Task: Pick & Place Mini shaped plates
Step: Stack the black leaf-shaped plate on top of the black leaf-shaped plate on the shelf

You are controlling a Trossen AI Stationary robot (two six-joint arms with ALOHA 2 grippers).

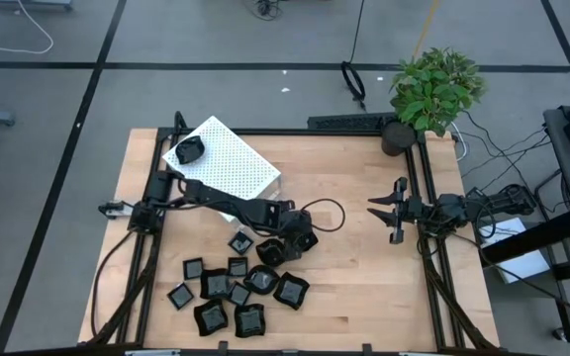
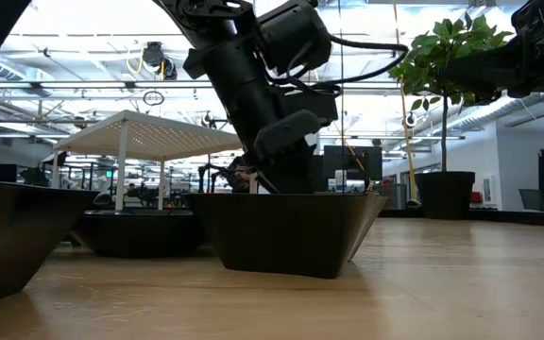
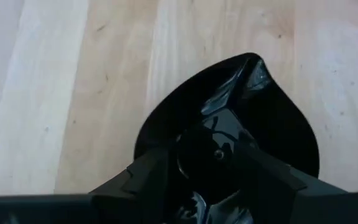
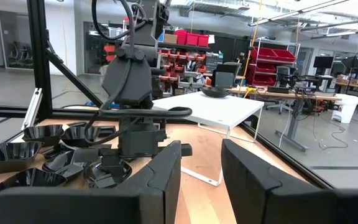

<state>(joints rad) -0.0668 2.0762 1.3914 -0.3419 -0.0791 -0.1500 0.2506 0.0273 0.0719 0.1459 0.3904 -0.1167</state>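
A glossy black scalloped mini plate sits under the left tool, grip unclear; light, slippery, best pinched at its raised rim. The right tool waits partly open.

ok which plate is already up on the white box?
Just one: the mini plate sitting on top of the white perforated box, at the table's far left. All the others lie clustered on the wood near the left gripper.
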